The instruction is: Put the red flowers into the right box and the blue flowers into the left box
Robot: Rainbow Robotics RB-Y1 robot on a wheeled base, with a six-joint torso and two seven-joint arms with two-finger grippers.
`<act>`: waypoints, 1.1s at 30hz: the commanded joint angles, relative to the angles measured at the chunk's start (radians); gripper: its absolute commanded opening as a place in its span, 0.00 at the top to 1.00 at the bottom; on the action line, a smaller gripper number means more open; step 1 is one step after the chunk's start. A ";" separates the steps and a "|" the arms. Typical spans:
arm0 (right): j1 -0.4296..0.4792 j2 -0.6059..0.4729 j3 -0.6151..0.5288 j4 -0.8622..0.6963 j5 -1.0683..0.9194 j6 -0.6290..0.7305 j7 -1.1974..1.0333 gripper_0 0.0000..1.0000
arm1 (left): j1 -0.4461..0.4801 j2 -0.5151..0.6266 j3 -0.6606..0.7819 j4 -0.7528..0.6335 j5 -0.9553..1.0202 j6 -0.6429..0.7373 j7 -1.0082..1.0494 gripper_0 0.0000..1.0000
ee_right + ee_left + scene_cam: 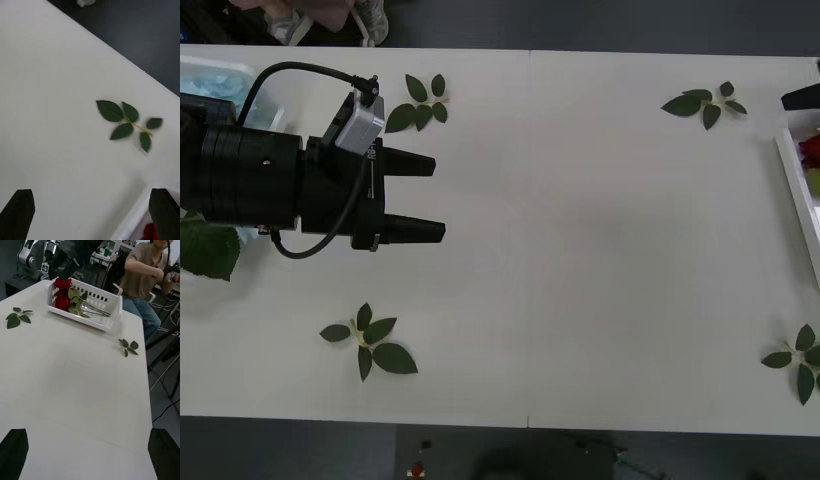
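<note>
Red roses (pixel 63 292) lie in the right box (pixel 98 323), beside the right pincer (pixel 90 213), fingers apart and empty. Blue flowers (pixel 210 82) sit in the left box (pixel 264 100); left pincer (pixel 422 197) nearby, apart, empty. Tabletop (pixel 580 230) holds just leaf sprigs (pixel 372 342); sorting looks finished.

The red flowers (pixel 63 292) lie in the right box (pixel 107 311), blooms bunched at one end, green stems (pixel 93 310) stretched along it. The blue flowers (pixel 205 83) rest in the left box (pixel 265 100).
</note>
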 commanded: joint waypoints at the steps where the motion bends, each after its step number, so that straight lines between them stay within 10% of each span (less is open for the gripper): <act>1: 0.155 -0.054 -0.015 -0.327 -0.136 -0.032 -0.047 0.11 | -0.041 0.033 0.015 -0.017 0.004 0.004 -0.023 0.07; 8: 0.337 -0.057 -0.031 -0.692 -0.342 -0.107 -0.047 0.11 | -0.041 0.033 0.015 -0.017 0.004 0.004 -0.023 0.07; 23: 0.382 0.176 -0.238 -0.770 -0.242 0.126 -0.047 0.11 | -0.041 0.033 0.015 -0.017 0.004 0.004 -0.023 0.07; 33: 0.426 0.191 -0.141 -0.937 -0.144 -0.141 -0.047 0.11 | -0.041 0.033 0.015 -0.017 0.004 0.004 -0.023 0.07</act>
